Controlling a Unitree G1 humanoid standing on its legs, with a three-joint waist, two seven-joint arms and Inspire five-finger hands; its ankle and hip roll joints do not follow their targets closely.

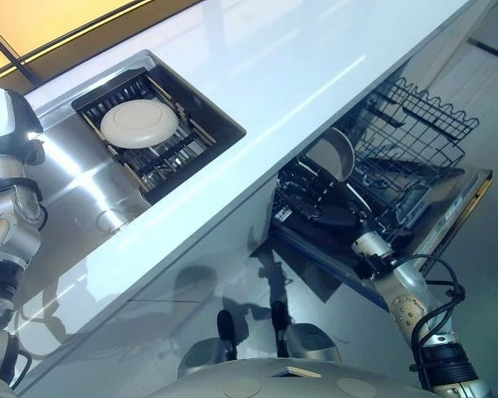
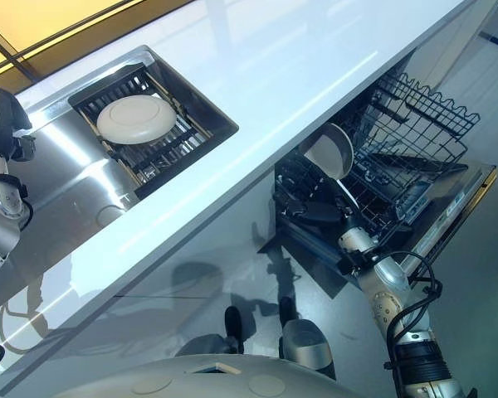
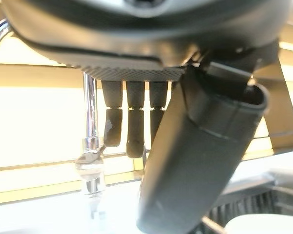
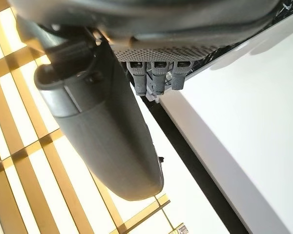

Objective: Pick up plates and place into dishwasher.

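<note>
Partly done, by judgement: one plate (image 2: 330, 151) upright in dishwasher rack (image 2: 415, 133), another plate (image 1: 139, 123) waiting in sink rack (image 1: 162, 141) (right hand open, left hand closed, both holding nothing).

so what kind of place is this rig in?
Most likely a kitchen, or a mock-up of one: a white countertop with a steel sink holding a plate on a rack, and an open dishwasher with wire racks below.

Right hand (image 1: 319, 199) half-hidden among dishwasher rack (image 1: 415, 137) wires
</note>
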